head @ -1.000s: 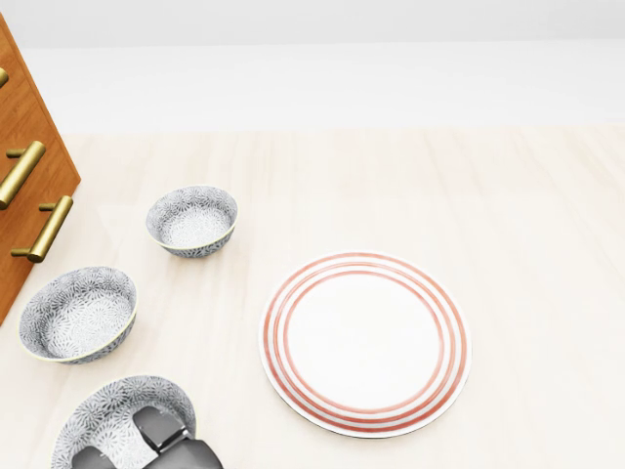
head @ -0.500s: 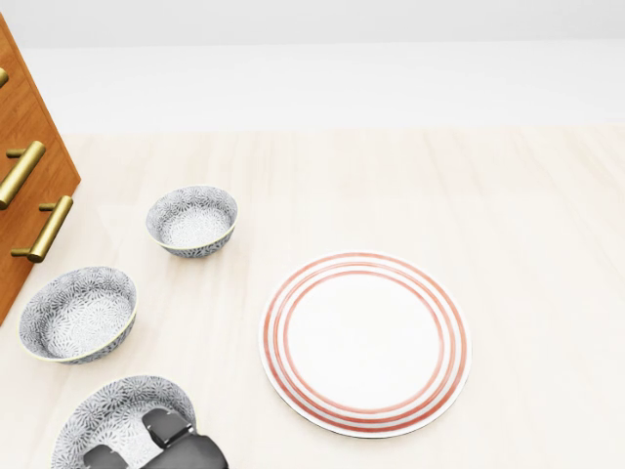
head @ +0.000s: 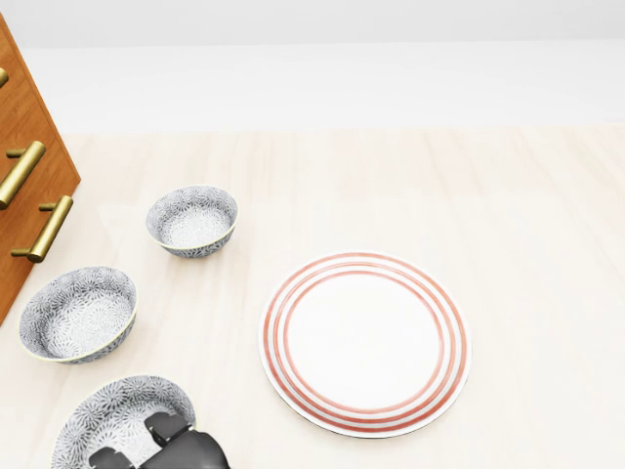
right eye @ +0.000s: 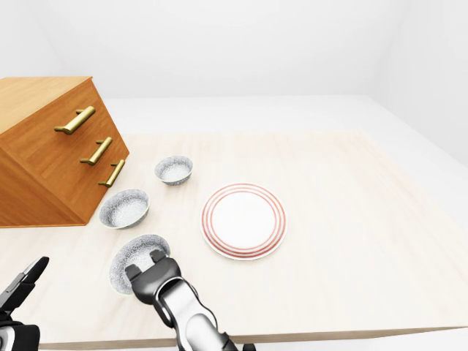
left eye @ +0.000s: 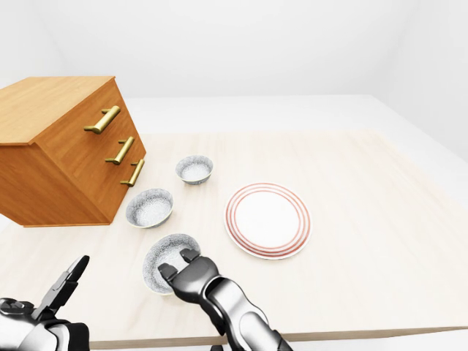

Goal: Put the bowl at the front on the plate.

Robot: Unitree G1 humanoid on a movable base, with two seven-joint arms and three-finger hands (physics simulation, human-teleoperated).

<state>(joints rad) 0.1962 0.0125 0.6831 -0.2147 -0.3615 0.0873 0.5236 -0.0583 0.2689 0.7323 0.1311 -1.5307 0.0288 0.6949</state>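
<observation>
The nearest patterned grey bowl (head: pixel 109 408) lies at the bottom left of the head view, resting on the table. My right hand (left eye: pixel 180 266) comes up from the bottom edge, and its dark fingers (head: pixel 156 428) curl over the bowl's near rim into the inside. The thumb is hidden under the hand. A white plate with red rings (head: pixel 363 342) sits to the bowl's right, with nothing on it. In the left-eye view my left hand (left eye: pixel 64 287) hovers open at the bottom left, off the table's near edge and apart from the bowl.
Two more patterned bowls stand in a row above the nearest one: a middle bowl (head: pixel 78 315) and a farther bowl (head: pixel 192 221). A wooden drawer chest with brass handles (left eye: pixel 62 150) stands to their left. The pale table (left eye: pixel 365 241) stretches to the right.
My right hand's fingers have drawn back and curled lower over the nearest bowl's rim. The bowls, the plate and the camera have not moved.
</observation>
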